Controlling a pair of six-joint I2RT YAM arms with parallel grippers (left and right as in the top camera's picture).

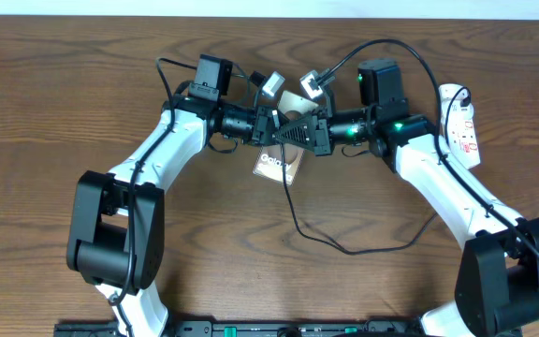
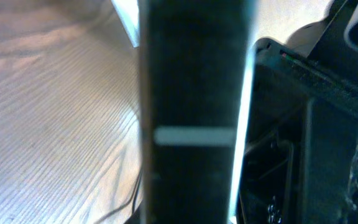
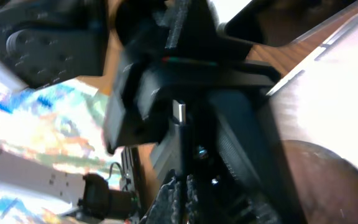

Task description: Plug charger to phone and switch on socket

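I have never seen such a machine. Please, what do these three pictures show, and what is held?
Two robot arms stand at a wooden table, each ending in a two-finger gripper. One picture looks down from above; the other two come from cameras on the wrists. On the table lie a white power strip and a black charger cable. The right gripper is shut on the cable's plug tip. The left gripper, also shut, appears to hold the phone.

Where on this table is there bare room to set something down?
Bare wood: the table far left, outside the left arm; front middle, between that arm and the charger loop; the edge right of the socket. Crowded: rear centre, where left gripper and right gripper meet over the phone.
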